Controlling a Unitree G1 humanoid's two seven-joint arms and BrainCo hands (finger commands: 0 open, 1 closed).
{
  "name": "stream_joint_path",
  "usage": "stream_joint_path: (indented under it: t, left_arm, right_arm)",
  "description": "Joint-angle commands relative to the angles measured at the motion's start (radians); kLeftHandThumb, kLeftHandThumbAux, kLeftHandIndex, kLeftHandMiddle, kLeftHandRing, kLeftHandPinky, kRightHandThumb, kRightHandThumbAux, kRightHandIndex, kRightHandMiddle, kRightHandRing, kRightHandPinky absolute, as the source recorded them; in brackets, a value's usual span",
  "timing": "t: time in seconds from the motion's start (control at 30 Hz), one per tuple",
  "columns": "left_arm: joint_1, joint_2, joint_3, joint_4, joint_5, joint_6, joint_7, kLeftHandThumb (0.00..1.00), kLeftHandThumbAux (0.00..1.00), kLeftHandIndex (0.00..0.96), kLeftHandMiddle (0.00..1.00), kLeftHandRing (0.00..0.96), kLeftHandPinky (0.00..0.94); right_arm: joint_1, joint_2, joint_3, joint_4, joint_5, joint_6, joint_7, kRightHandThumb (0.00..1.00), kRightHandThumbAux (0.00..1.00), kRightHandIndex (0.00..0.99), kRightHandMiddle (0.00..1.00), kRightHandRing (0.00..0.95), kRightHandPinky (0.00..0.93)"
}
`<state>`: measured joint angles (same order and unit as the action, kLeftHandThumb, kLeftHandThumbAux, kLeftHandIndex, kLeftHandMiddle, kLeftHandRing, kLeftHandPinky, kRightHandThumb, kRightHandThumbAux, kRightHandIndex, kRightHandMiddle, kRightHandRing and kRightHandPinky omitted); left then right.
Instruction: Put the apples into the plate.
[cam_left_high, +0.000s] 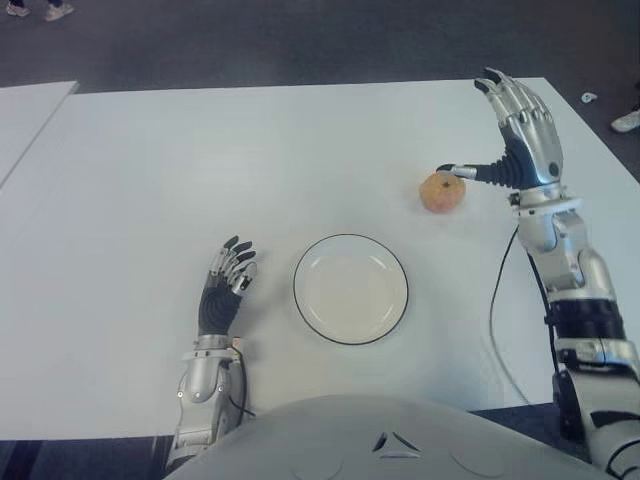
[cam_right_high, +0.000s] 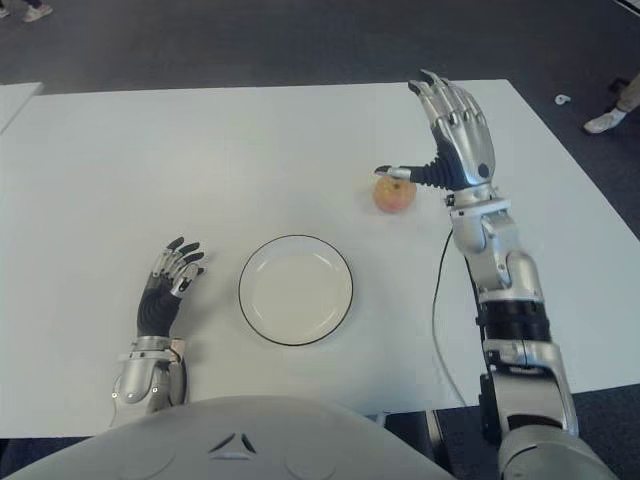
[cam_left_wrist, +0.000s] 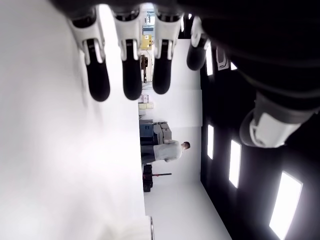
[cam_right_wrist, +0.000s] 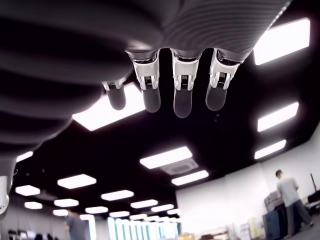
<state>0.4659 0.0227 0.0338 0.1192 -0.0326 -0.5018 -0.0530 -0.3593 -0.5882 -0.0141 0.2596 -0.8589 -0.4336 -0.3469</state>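
Up at the far right of the white table (cam_left_high: 150, 180), right hand (cam_left_high: 520, 130) hovering above and beside one apple (cam_left_high: 441, 192), four fingers (cam_right_wrist: 182, 95) spread and extended, thumb reaching sideways with its tip over the top of the fruit; well above it, not touching. Holding nothing, palm empty, fingers pointing away toward ceiling lights in the right wrist view. Sitting on the table, that single apple, reddish-yellow, near and beyond the right side of one plate (cam_left_high: 350, 289), apart from it. Lying round and white with a thin dark rim, the plate, close to the near edge at the middle, nothing in it. Showing just left of the plate, left hand (cam_left_high: 225, 285), fingers (cam_left_wrist: 131, 75) relaxed and slightly apart, gripping nothing, held above the tabletop, not touching it. Trailing along the table beside the right forearm, one thin dark cable (cam_left_high: 497, 320). Standing far off in the room, one person (cam_left_wrist: 167, 150) in the left wrist view and two persons in the right wrist view, one (cam_right_wrist: 290, 200) at the wall and one (cam_right_wrist: 76, 227) farther back. Edging in at the far left, a second white table (cam_left_high: 25, 115).
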Motion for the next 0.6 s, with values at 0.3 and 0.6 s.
stream_joint_path:
  t: [0.3, 0.6]
  left_arm:
    - [-0.002, -0.010, 0.010, 0.070, -0.013, -0.002, 0.000, 0.244, 0.484, 0.140, 0.207, 0.245, 0.292]
    - [0.006, -0.013, 0.014, 0.054, -0.022, 0.004, 0.003, 0.257, 0.487, 0.135, 0.208, 0.247, 0.293]
  right_arm:
    - [-0.243, -0.024, 0.216, 0.400, -0.075, 0.063, 0.007, 0.374, 0.452, 0.037, 0.032, 0.012, 0.011]
    - [-0.447, -0.007, 0.347, 0.718, -0.066, 0.001, 0.007, 0.341, 0.355, 0.012, 0.005, 0.000, 0.000]
